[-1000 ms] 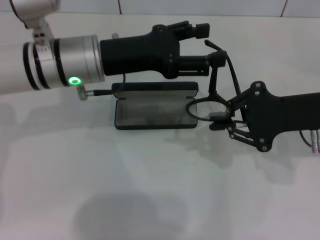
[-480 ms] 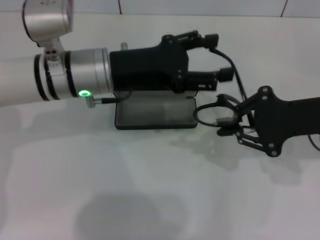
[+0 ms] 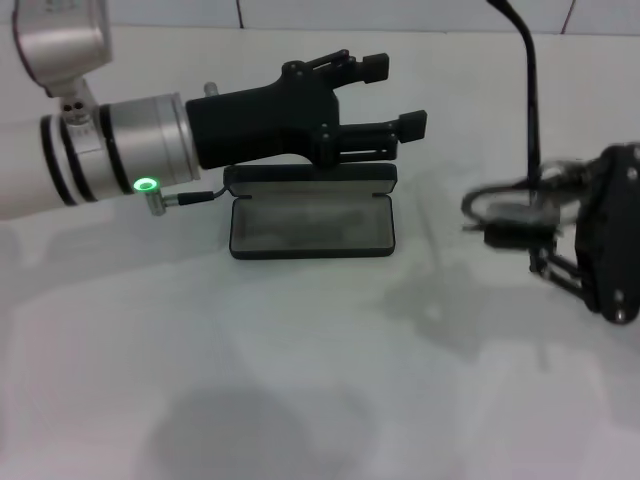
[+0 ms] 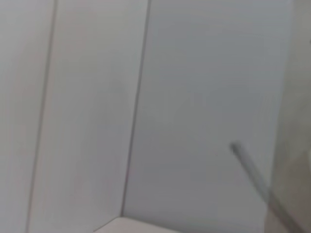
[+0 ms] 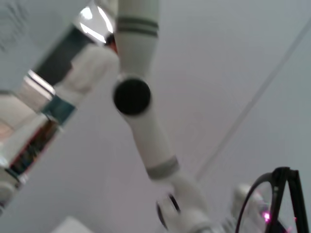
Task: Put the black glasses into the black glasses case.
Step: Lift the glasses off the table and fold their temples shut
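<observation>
Table: bears the glasses case, set left of centre toward the far side, open, lid standing upright along the rear edge, tray lying flat in front of it. Left gripper: above and just behind the case lid, reaching in from the left, fingers spread apart, holding nothing. Right gripper: well right of the case, off the table. Glasses: in the right gripper, apart from the case, one temple arm sticking upward.
</observation>
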### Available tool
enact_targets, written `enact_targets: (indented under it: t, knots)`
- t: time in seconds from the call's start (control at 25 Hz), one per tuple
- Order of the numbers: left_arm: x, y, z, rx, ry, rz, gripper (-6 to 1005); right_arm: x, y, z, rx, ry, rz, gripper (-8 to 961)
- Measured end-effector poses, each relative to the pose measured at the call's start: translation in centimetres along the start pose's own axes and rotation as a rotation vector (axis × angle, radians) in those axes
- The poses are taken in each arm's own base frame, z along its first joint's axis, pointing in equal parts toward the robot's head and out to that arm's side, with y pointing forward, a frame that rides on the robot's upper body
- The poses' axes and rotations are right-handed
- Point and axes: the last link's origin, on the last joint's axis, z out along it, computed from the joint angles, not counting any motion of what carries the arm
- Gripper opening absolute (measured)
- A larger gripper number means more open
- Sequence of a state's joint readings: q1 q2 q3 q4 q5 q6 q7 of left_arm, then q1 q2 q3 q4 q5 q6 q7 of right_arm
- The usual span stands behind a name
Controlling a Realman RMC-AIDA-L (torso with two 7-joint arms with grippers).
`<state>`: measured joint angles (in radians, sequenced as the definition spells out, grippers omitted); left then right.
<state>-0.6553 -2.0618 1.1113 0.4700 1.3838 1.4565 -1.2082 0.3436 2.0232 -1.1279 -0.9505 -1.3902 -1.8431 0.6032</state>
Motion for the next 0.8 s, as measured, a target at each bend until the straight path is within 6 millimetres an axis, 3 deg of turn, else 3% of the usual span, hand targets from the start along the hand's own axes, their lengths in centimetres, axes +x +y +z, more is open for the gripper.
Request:
enact_targets:
  t: [0.16, 0.4, 0.8]
  knots:
    - [-0.3, 0.2, 1.1, 0.0, -0.014, 0.006, 892, -0.3, 0.6, 1.8, -0.094, -0.1, 0.027, 102]
    - [-0.1, 0.3, 2.1, -0.021, -0.018, 0.035, 892, 0.7, 0.3, 5.2, -0.21, -0.16, 0.213, 102]
    - [-0.4, 0.5, 0.9, 0.05, 0.09, 0.132, 893, 2.7, -0.4, 6.8, -0.219, -0.071, 0.461, 103]
